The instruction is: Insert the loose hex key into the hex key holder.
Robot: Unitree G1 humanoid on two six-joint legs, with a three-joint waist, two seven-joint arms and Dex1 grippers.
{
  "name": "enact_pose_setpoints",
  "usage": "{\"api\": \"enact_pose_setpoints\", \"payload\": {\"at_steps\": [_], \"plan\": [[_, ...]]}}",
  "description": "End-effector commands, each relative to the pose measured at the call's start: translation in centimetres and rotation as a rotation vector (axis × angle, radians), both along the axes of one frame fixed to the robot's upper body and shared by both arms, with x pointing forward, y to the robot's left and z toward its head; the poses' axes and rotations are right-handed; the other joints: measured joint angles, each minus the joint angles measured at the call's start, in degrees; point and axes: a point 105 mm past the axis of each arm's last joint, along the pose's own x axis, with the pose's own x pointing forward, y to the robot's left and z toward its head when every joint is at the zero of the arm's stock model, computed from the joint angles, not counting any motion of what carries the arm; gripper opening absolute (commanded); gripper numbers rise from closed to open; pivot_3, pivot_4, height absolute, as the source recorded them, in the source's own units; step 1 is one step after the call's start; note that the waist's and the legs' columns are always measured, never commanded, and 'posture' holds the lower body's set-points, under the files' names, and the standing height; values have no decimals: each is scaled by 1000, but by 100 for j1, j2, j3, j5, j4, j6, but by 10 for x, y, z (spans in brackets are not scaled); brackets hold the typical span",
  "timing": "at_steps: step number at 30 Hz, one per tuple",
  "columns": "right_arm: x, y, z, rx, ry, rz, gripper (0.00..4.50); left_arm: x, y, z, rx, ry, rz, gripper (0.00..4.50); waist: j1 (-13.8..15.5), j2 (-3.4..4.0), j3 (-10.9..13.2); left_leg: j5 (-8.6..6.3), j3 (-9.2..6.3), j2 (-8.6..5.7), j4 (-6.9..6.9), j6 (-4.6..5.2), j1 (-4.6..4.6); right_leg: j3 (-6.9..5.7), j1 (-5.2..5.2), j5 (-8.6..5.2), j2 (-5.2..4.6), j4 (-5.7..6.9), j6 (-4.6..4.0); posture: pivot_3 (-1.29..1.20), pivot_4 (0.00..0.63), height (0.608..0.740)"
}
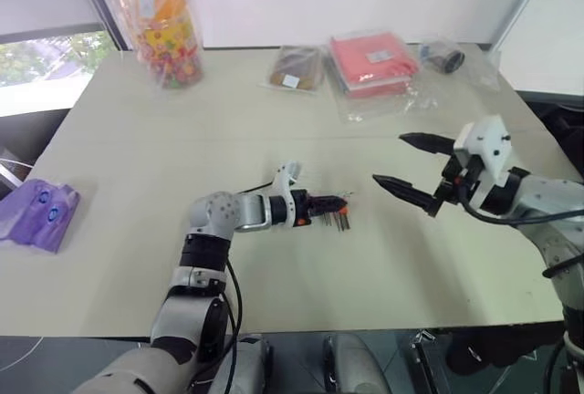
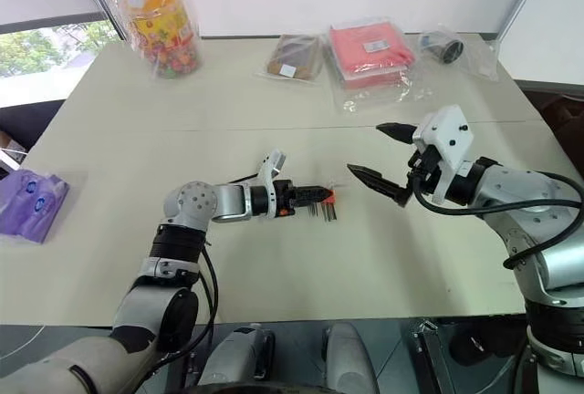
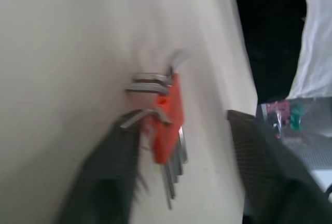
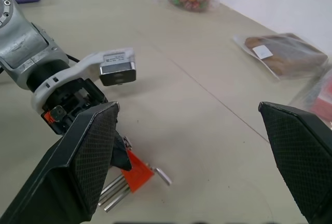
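A: What colour is the hex key holder (image 3: 168, 125)?
B: Orange-red, with grey metal keys. The table (image 1: 137, 166) is pale beige.
A: And the left gripper (image 3: 181, 146)?
B: 2 black fingers with a fine cross-hatched texture.
A: The bags at the back?
B: A red cloth bag (image 1: 372, 62), a brown packet (image 1: 297, 68), an orange-yellow sweets jar (image 1: 162, 31) with multicoloured contents.

Silver-grey arms, black cables, black textured end effector fingers (image 4: 91, 151).
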Motion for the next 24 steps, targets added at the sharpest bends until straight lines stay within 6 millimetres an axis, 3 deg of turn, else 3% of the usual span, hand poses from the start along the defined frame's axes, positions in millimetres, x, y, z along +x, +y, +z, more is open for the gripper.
{"api": "enact_pose_setpoints", "payload": {"at_steps": [1,6,10,14,19,24], "plan": [[-4,3,10,4,-49,17,4500,8,28,-12,177,-112,46,4437,-32,-1,-3,0,0,1,-1,0,5,1,3,0,0,0,0,0,150,740],[-1,2,10,-22,-50,38,4500,15,50,-4,356,-457,21,4437,-62,7,-8,1,15,11,-22,-3,32,16,6,0,7,4,-1,0,150,740],[0,-2,7,-104,-28,79,4500,18,61,30,390,-749,-11,4437,-20,7,-6,1,14,9,-17,-3,23,15,5,0,4,-1,-1,0,150,740],[0,-10,-5,-267,11,138,4500,26,90,73,398,-935,44,4437,55,5,-4,1,8,5,-10,-2,3,8,0,0,-1,-16,-1,0,150,740],[-3,-27,-19,-471,55,192,4500,2,121,100,389,-1028,-57,4437,72,7,-2,-2,8,6,-11,3,-6,2,-1,0,-1,-33,-1,0,150,740],[1,-40,-16,-584,35,200,4500,-30,130,104,319,-983,-154,4437,70,8,-2,-5,9,7,-10,8,-6,3,0,0,-3,-36,0,0,150,740]]}}
